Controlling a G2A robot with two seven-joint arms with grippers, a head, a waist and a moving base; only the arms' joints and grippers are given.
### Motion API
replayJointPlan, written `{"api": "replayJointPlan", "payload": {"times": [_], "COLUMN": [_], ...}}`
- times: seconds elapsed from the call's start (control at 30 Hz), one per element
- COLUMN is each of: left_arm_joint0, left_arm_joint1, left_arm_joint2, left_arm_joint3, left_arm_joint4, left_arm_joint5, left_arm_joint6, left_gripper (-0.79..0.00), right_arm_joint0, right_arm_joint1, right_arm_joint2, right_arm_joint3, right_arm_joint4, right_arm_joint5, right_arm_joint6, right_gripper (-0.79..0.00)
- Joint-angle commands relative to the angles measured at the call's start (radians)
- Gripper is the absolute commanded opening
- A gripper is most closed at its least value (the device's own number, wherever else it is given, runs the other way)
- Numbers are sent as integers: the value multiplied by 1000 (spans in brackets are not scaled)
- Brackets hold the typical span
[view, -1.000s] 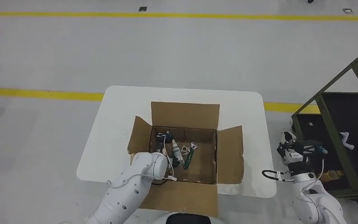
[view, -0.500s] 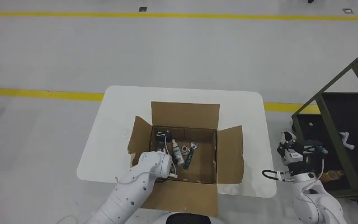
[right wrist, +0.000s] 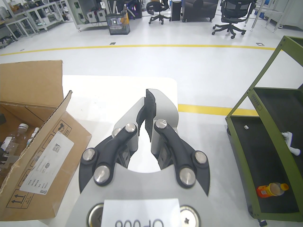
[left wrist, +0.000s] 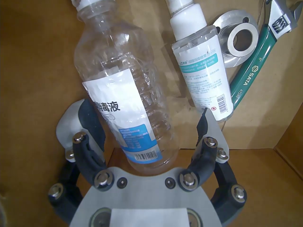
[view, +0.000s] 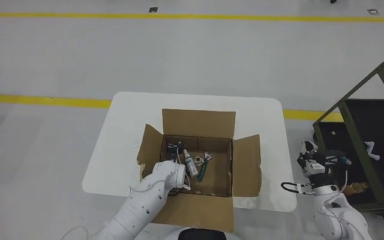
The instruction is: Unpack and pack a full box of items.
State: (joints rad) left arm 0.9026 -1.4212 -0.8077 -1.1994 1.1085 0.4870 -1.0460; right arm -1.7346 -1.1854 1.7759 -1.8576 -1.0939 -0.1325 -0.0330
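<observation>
Well inside box (view: 198, 123) walls, left gripper (left wrist: 144, 107) straddles bottle (left wrist: 118, 72), spread wide; right gripper (right wrist: 149, 101) closed.

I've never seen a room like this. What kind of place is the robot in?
Probably a robotics lab or workshop: workbenches loaded with machines, office chairs, and yellow lines painted on a wide pale floor.

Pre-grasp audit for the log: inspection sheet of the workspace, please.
surface: white table carrying the open cardboard box.
job's things: clear bottle, spray bottle, metal ring and green-handled wrench lie in the box.
clutter: nothing seen.
grippers: left gripper open, astride the clear bottle's lower end; right gripper shut, empty, at the table's edge.
cables: white cable along the left arm.
surroundings: green cart with an orange bottle on its shelf; office chairs behind.
</observation>
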Motion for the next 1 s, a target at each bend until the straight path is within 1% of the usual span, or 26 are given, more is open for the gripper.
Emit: {"api": "replayJointPlan", "payload": {"times": [0.0,0.23,0.47,0.5,0.53,0.6,0.8,0.83,0.87,0.9,0.97], "left_arm_joint0": [0,-2,2,3,4,6,17,19,21,23,25], "left_arm_joint1": [-2,-12,-13,-14,-14,-15,-11,-11,-10,-10,-11], "left_arm_joint2": [0,0,-15,-17,-18,-19,-32,-34,-36,-37,-35], "left_arm_joint3": [4,18,7,5,1,-13,-63,-68,-69,-68,-64], "left_arm_joint4": [6,20,51,54,58,68,119,127,137,145,162], "left_arm_joint5": [1,3,10,9,8,5,1,-1,0,-1,-4], "left_arm_joint6": [1,-1,-17,-19,-22,-32,-68,-72,-76,-80,-86], "left_gripper": [0,0,0,-18,-40,-49,-18,-34,-86,-111,-123], "right_arm_joint0": [0,0,0,0,0,0,0,0,0,0,0], "right_arm_joint1": [0,0,0,0,0,0,0,0,0,0,0], "right_arm_joint2": [0,0,0,0,0,0,0,0,0,0,0], "right_arm_joint3": [0,0,0,0,0,0,0,0,0,0,0], "right_arm_joint4": [0,0,0,0,0,0,0,0,0,0,0], "right_arm_joint5": [0,0,0,0,0,0,0,0,0,0,0], "right_arm_joint6": [0,0,0,0,0,0,0,0,0,0,0], "right_gripper": [-785,-785,-785,-785,-785,-785,-785,-785,-785,-785,-785]}}
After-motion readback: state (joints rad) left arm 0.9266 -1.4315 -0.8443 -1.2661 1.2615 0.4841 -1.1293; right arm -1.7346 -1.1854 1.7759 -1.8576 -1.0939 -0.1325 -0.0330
